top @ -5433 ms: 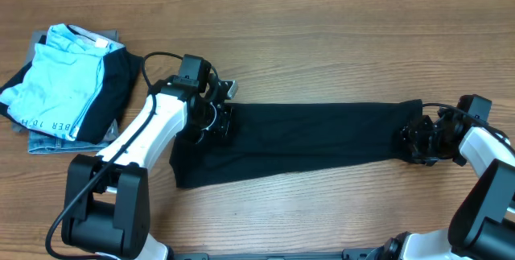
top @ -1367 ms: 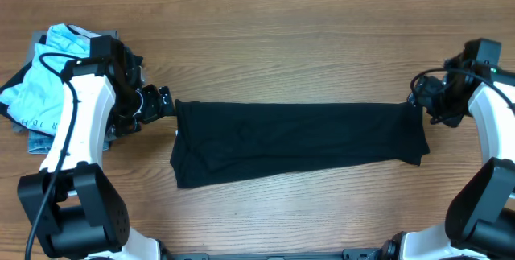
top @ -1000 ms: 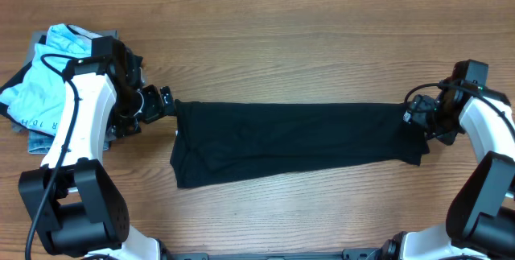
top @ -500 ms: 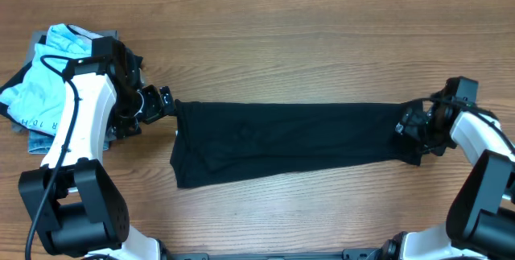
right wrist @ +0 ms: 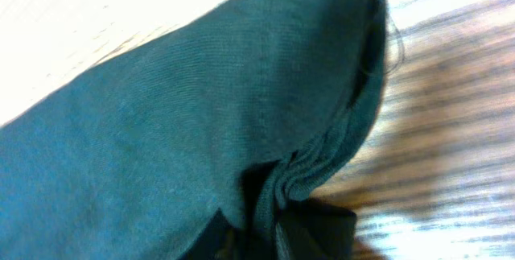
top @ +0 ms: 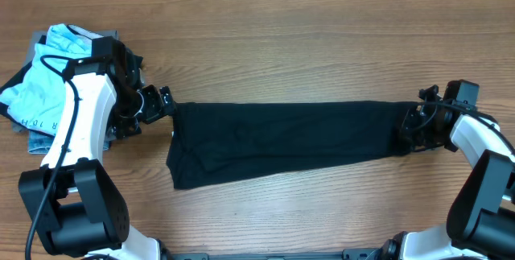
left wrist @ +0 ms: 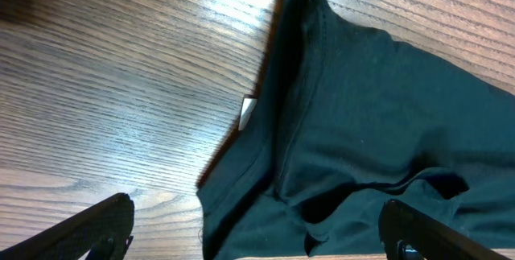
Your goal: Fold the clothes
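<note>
The clothes, a black T-shirt (top: 290,141), lie folded into a long strip across the wooden table. My left gripper (top: 161,103) hovers at the strip's upper left corner, open, with nothing between its fingers. In the left wrist view the collar end (left wrist: 354,123) with a white tag lies between and ahead of the wide-spread left gripper (left wrist: 257,242). My right gripper (top: 414,127) is shut on the strip's right end. The right wrist view shows bunched fabric (right wrist: 201,107) pinched in the right gripper (right wrist: 269,232).
A light blue garment with black panels and lettering (top: 60,75) lies piled on a denim piece (top: 48,141) at the far left, just behind my left arm. Bare wood (top: 306,43) surrounds the strip.
My right gripper came down onto the shirt's right end and closed on it, bunching the corner. The strip's left edge shifted slightly. The left arm moved left and rose, its gripper opening.
</note>
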`<state>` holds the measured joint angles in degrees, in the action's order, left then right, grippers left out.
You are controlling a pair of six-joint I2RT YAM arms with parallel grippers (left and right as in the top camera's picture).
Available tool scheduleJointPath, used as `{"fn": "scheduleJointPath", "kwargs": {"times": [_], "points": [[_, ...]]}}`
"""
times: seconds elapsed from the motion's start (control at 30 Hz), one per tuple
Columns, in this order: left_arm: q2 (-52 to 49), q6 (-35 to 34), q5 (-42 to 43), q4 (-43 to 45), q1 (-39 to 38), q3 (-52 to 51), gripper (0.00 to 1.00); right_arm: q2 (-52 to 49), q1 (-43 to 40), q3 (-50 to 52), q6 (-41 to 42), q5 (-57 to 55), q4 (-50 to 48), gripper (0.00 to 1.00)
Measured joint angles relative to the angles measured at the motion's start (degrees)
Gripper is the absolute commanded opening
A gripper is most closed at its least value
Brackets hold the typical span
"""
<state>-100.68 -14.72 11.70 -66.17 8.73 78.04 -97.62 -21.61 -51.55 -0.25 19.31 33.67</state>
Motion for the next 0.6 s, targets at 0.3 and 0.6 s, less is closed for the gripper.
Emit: {"fn": "scheduleJointPath", "kwargs": {"times": [0.3, 0.6], "points": [[0.0, -0.04, -0.7, 1.29, 0.0, 0.0, 1.0, -0.46, -0.26, -9.35, 0.2, -3.78, 8.2, 0.04], [0.0, -0.28, -0.87, 1.44, 0.0, 0.0, 1.0, -0.48, -7.41, -12.13, 1.55, -9.03, 8.31, 0.04]]}}
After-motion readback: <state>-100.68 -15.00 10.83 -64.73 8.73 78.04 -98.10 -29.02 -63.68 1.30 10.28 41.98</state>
